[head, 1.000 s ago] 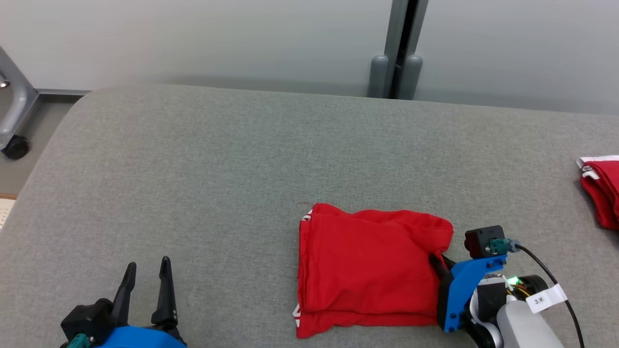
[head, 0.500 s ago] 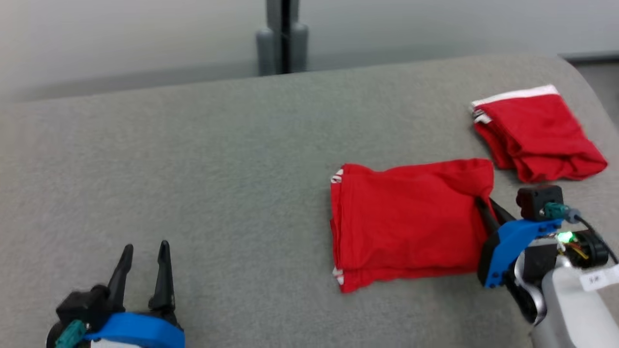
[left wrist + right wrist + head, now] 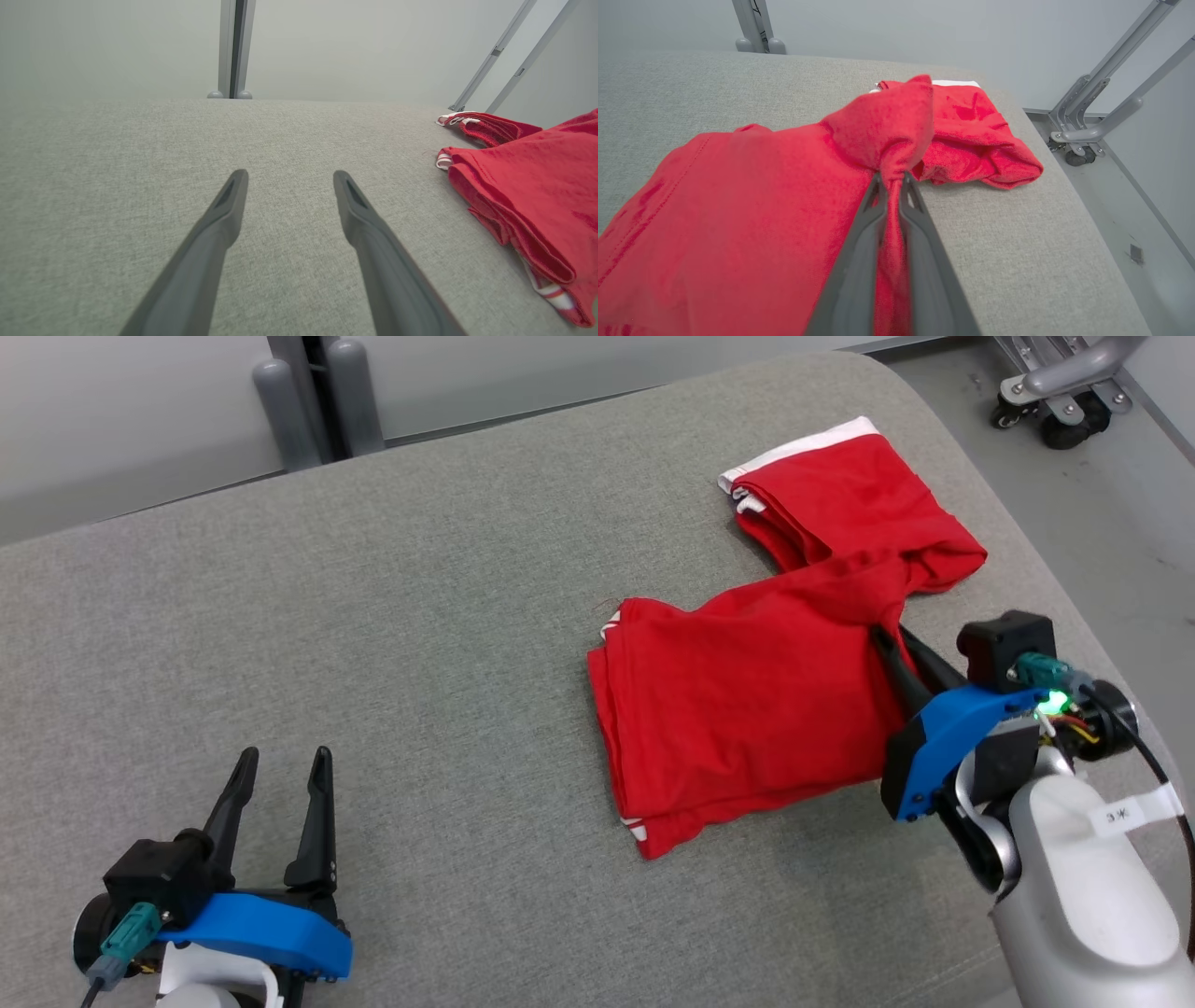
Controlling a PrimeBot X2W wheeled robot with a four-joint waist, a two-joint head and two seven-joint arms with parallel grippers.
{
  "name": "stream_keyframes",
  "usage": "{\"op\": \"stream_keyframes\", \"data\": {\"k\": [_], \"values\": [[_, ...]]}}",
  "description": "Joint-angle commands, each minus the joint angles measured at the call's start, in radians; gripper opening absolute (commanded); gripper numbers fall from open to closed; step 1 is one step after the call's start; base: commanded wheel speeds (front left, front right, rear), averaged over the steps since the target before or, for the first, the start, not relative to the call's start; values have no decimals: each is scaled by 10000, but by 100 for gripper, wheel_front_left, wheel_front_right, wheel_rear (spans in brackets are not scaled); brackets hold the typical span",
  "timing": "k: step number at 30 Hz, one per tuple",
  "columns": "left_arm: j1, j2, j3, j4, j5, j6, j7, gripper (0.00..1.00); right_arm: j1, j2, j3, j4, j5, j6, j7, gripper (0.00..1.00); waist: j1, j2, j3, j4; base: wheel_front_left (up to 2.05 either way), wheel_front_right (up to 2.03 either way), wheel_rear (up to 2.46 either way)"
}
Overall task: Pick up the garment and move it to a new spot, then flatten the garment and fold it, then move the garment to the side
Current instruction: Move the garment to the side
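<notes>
- The folded red garment (image 3: 747, 709) lay on the grey padded table (image 3: 373, 616), right of centre in the head view, with its stacked, white-trimmed edges facing the robot's left.
- The right gripper (image 3: 892, 644) was clamped on the garment's far right corner. In the right wrist view, both dark fingers (image 3: 859, 242) were pressed together with a bunched fold of red cloth pinched between them.
- The pinched corner was pulled up into a peak above the table. The remainder of the garment sloped down from the gripper toward the surface.
- A second red garment (image 3: 840, 504), folded and with a white band along its far edge, lay near the far right corner of the table.
- In the head view, the raised corner of the held garment met the near edge of the second garment. Whether the two fabrics touched could not be determined.
- The left gripper (image 3: 280, 765) sat at the lower left of the head view, well apart from both garments. Its two fingers stood spread, with nothing between them but bare table.
- A grey upright post (image 3: 317, 401) stood behind the far edge of the table.
- A wheeled metal frame (image 3: 1055, 392) stood on the floor beyond the table's right end.
</notes>
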Motion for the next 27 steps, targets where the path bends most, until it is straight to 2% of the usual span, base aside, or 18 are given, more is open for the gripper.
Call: {"op": "stream_keyframes", "data": {"k": [1,5,14,21,24,25,26,27], "values": [[-122,68,16,-21,27,2,51,100,-377,-159,100,147,-66,-3,-51,0,-1,0,-3,26,0,0,0],[-172,47,-24,5,-5,27,18,100,-1279,-544,215,756,-34,-3,-19,0,-1,0,-39,351,0,0,0],[-200,-50,-45,92,-77,81,-155,100,-3038,-2268,-6,1859,-706,-3,-142,0,-1,0,181,1441,0,0,0],[-382,-110,-202,114,8,55,-226,100,-3679,-3678,-397,2606,-1288,-4,-234,0,-1,0,585,2221,0,0,0],[-466,-89,-217,149,1,43,-264,100,-3730,-3936,-831,2980,-1570,-3,-280,0,-1,0,715,2448,0,0,0],[-463,-88,-230,158,-1,31,-271,100,-3712,-3967,-1074,3115,-1708,-4,-298,33,-1,0,742,2502,0,0,0],[-457,-85,-242,175,-2,20,-277,100,-3692,-3990,-1339,3184,-1880,-4,-424,93,-1,0,767,2546,0,0,0],[-468,-87,-250,190,-5,13,-292,100,-3634,-3950,-1637,3246,-2127,-4,-558,100,-1,0,785,2579,0,0,0]]}}
